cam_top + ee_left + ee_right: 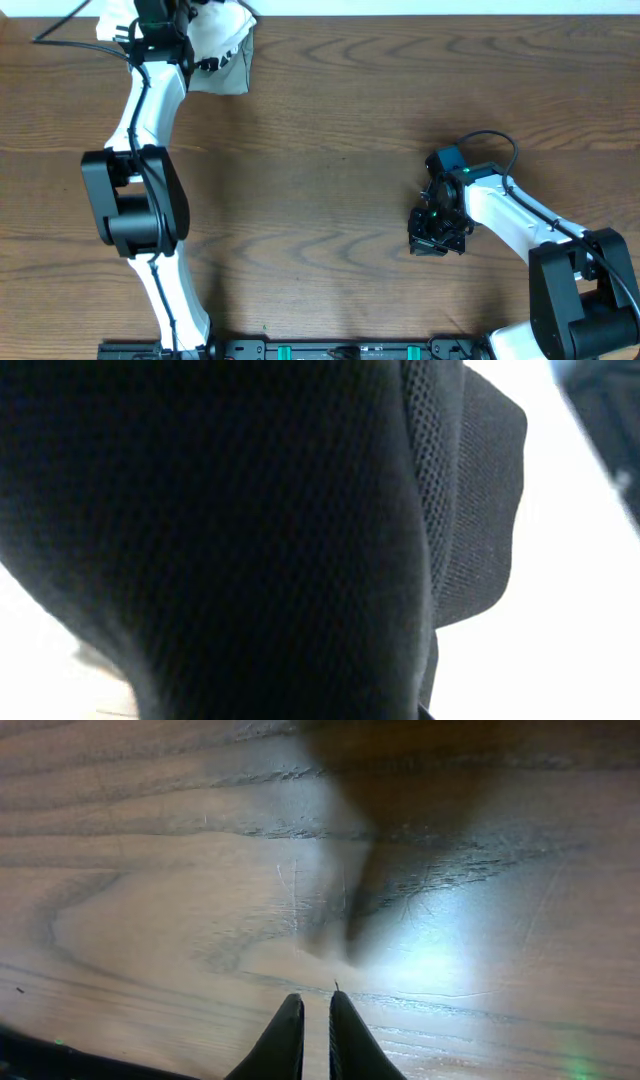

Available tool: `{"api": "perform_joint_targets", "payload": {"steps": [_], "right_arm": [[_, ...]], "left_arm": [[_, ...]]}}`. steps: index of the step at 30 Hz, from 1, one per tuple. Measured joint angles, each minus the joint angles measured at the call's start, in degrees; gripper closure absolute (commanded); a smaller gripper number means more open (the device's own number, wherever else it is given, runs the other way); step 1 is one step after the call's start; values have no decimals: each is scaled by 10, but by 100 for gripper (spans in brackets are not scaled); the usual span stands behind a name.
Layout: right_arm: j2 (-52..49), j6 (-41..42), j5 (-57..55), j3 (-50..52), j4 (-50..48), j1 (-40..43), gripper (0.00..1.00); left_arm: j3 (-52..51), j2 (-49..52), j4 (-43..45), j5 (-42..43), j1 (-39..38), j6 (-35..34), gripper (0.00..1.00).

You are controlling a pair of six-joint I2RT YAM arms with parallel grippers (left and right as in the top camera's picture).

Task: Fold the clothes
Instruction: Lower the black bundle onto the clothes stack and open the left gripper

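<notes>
Black mesh fabric, the clothes [220, 530], fills almost all of the left wrist view, hanging close to the lens against a bright white background. It hides the left fingers, so I cannot see whether they pinch it. In the overhead view my left gripper [160, 35] is at the table's far left edge, against a white-and-grey bundle; no black garment can be made out there. My right gripper [431, 246] hovers low over bare wood at the right. Its fingertips [317, 1005] are nearly together with nothing between them.
The white-and-grey bundle [225, 45] with striped trim lies at the far edge, right of the left gripper. The wooden table [330, 130] stretches between the two arms. Both arm bases stand along the near edge.
</notes>
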State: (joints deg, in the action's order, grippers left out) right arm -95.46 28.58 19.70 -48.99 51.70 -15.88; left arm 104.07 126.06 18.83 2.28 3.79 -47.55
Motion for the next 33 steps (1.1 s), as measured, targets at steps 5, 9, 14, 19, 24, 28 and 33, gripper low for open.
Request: {"api": "perform_joint_targets", "payload": {"steps": [5,9,14,19,24,28,33], "right_arm": [[0,-3,0,0,1,0,90],[0,-4,0,0,4,0,90],[0,-4,0,0,10,0,90],[0,-4,0,0,14,0,90],[0,-4,0,0,18,0,89],[0,-4,0,0,18,0,88],[0,-4,0,0,18,0,88]], "left_arm": [[0,26,-2,-12,23,-18,94],[6,49,1,-14,34,-23,94],[12,82,4,-17,36,-25,58],[13,94,6,-28,37,-22,27],[15,94,0,-29,39,6,2],[16,85,-28,-30,40,25,2],[16,48,-60,-31,41,41,2]]}}
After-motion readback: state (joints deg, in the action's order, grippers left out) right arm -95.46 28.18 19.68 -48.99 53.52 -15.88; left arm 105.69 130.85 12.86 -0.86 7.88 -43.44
